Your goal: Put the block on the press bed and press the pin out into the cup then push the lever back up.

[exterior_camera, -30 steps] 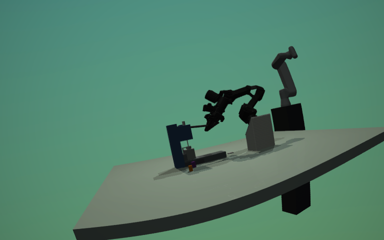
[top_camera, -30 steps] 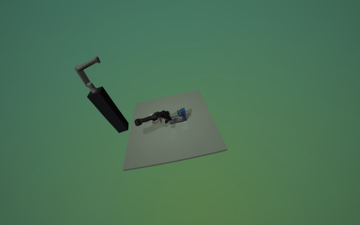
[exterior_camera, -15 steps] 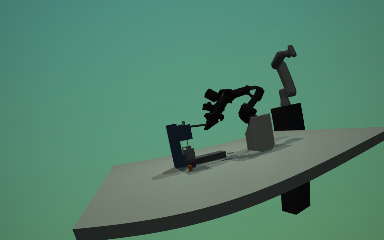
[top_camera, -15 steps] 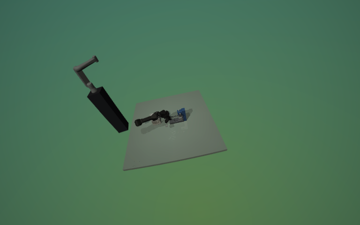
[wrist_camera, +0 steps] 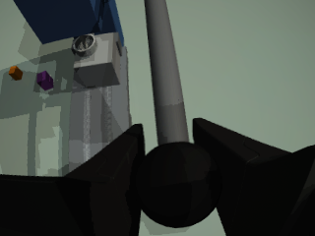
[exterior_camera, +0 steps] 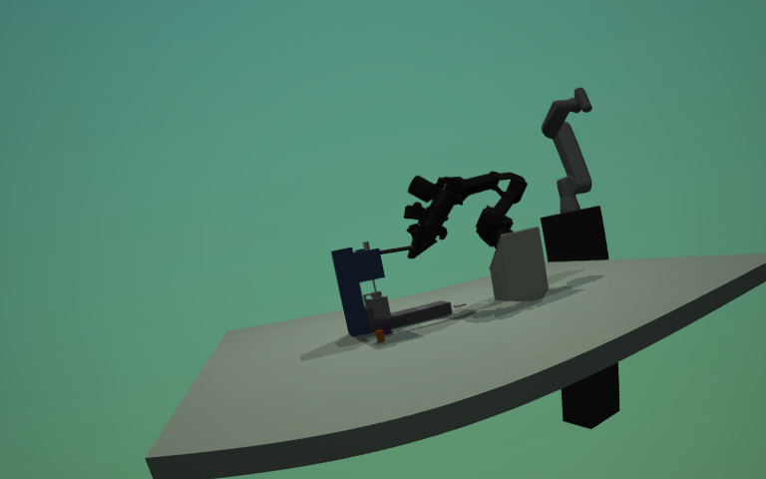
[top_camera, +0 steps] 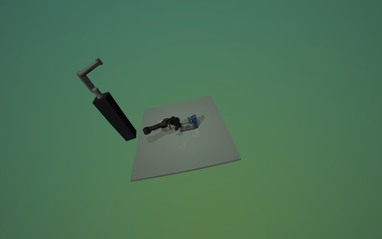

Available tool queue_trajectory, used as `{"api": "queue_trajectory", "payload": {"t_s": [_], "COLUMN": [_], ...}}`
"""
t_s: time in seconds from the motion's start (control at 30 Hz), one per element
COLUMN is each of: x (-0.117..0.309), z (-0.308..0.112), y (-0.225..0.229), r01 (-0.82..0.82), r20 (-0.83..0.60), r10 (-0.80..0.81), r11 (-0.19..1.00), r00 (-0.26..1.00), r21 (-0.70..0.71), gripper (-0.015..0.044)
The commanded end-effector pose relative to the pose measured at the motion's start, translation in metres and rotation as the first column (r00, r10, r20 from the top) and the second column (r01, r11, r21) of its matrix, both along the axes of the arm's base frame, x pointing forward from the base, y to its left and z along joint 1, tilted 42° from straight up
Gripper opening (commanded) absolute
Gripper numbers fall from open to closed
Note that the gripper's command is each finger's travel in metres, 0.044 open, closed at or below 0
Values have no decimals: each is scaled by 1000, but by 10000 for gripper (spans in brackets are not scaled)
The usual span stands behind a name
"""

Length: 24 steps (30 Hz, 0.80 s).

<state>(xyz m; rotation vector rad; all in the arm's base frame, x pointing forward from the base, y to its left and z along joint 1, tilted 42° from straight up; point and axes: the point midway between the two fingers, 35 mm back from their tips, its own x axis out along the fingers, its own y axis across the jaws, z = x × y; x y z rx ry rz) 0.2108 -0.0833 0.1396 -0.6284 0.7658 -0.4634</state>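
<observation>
Looks like the lever-pressing step to me. The jaws [top_camera: 180, 126] [exterior_camera: 413, 251] are clamped on the lever's black knob [wrist_camera: 177, 184], and the block [exterior_camera: 380, 306] [wrist_camera: 96, 74] sits at the blue press [top_camera: 194, 120] [exterior_camera: 342, 287] [wrist_camera: 64, 22]. Next I'd swing down smoothly, keeping that grip; can't tell if the pin's out.

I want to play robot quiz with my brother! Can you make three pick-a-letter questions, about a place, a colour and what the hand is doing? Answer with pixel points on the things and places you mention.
1. Where is the light gray block?
A) On the press bed
B) On the floor
C) On the lever

2. What colour is the press frame?
A) Red
B) Blue
C) Yellow

3. How is the hand?
A) Wide open
B) Shut on nothing
C) Shut on the lever's knob

1 A: the block [exterior_camera: 379, 307] [wrist_camera: 95, 74] sits on the bed [exterior_camera: 423, 313].
2 B: the frame [exterior_camera: 345, 293] looks blue.
3 C: the hand's [wrist_camera: 169, 130] fingers press both sides of the black knob [wrist_camera: 177, 184].
</observation>
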Motion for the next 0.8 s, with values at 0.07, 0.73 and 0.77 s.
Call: {"api": "queue_trajectory", "payload": {"t_s": [0.07,0.73,0.77], "x": [2,2,2], "z": [3,9,9], "y": [4,9,9], "r01": [-12,-12,-12], "r20": [7,7,7], "r10": [12,12,12], "r11": [1000,1000,1000], "r00": [1000,1000,1000], "r21": [6,6,6], "gripper": [0,0,0]}}
